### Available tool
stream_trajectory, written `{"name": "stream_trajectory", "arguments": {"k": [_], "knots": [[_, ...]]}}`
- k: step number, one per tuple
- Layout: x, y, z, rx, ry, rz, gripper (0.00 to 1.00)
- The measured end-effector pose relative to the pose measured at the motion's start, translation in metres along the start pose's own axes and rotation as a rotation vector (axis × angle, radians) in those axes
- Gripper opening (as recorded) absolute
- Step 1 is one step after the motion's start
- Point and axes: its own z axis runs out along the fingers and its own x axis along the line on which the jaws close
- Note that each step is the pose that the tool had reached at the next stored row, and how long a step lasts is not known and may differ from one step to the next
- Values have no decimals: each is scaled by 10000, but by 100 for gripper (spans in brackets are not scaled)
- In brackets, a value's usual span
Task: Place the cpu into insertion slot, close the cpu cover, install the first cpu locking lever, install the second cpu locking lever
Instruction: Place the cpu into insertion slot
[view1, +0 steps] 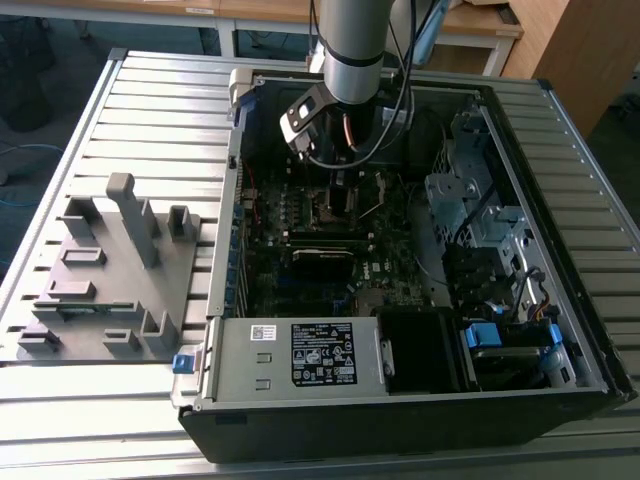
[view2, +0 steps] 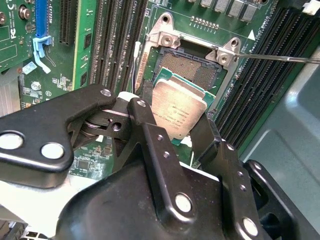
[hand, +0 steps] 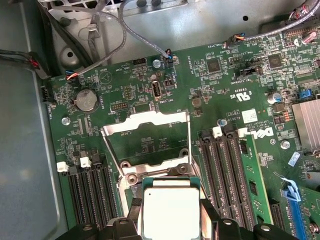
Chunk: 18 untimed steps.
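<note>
Closest to my wrist cameras are the black fingers (view2: 145, 115) of the gripper (view2: 176, 112), clamped on two opposite edges of the cpu (view2: 180, 102). In the second wrist view the cpu has its silvery lid facing up and sits slightly tilted over the near part of the slot (view2: 187, 67). The far part of the slot's dark pin field is uncovered. I cannot tell whether the cpu touches the slot or hangs just above it. A thin metal lever (view2: 280, 57) runs out sideways from one corner of the slot.

On my first wrist view the cover (hand: 145, 119) is swung open beyond the cpu (hand: 170, 210), and the green board (hand: 240, 95) shows through its square window. The fingers (hand: 209, 217) flank the cpu there too.

From the exterior view, the arm (view1: 355, 40) reaches down into the open case (view1: 560, 130), which lies flat on the slatted table (view1: 150, 110). The slot (view1: 335, 205) sits just below the arm's end. A grey fixture (view1: 110, 270) rests on the table toward the exterior view's left, well apart from the arm.
</note>
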Motion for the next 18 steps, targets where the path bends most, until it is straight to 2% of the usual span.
{"name": "stream_trajectory", "arguments": {"k": [6, 11, 18], "knots": [[0, 0, 0, 1, 1, -6, 54], [0, 0, 2, 9, 25, -598, 54], [0, 0, 2, 12, 30, -747, 54]]}}
